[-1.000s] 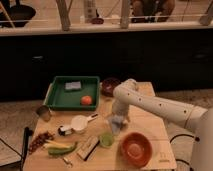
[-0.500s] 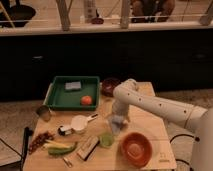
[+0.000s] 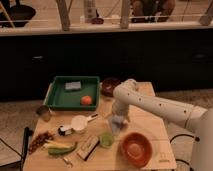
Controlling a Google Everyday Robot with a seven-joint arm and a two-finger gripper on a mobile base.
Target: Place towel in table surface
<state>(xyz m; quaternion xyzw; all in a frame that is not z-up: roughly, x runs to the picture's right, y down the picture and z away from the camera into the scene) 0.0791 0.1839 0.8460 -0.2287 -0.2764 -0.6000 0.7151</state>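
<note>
A pale towel hangs bunched under my gripper, reaching down to the wooden table near its middle. My white arm comes in from the right and bends down over the table. The gripper is above the towel, just right of the white cup and behind the green cup.
A green tray at the back left holds a grey sponge and an orange fruit. A dark bowl is behind the arm. A red bowl, green cup, white cup, banana and small items lie at the front.
</note>
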